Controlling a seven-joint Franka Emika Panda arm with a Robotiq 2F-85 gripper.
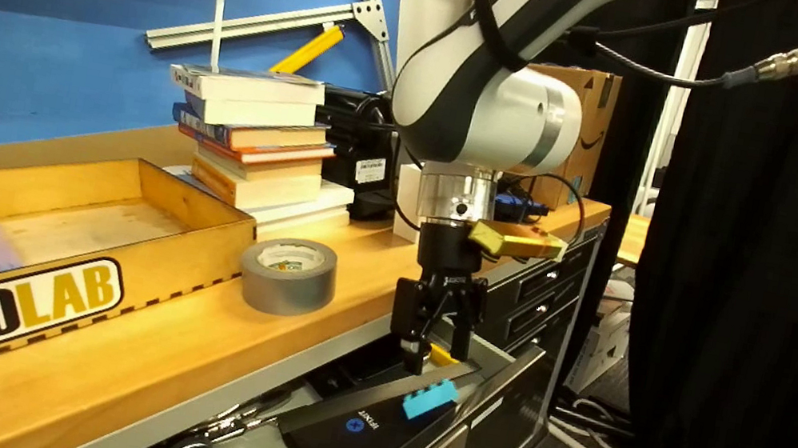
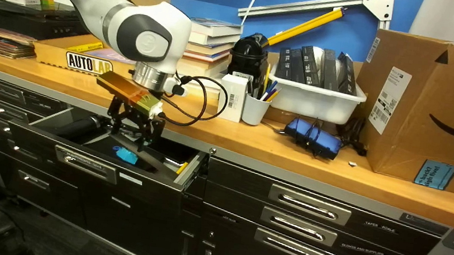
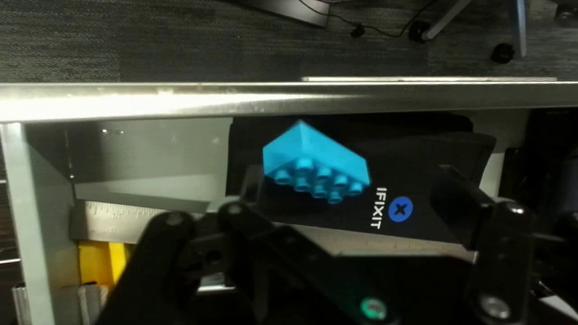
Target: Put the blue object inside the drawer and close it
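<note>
In an exterior view, the blue block (image 1: pixel 429 400) is just below the end effector (image 1: pixel 436 356), whose fingers stand apart, holding nothing. It is probably light, stiff, smooth plastic, hard to break; best pinched across its narrow width.

In the wrist view, its knobs face the end effector; it is inside the drawer (image 3: pixel 271 104), on or just above a black pouch (image 3: pixel 406 167), unclear which.

In an exterior view, a wooden counter (image 2: pixel 242 140) runs behind the end effector, carrying a cardboard box (image 2: pixel 430 96).
</note>
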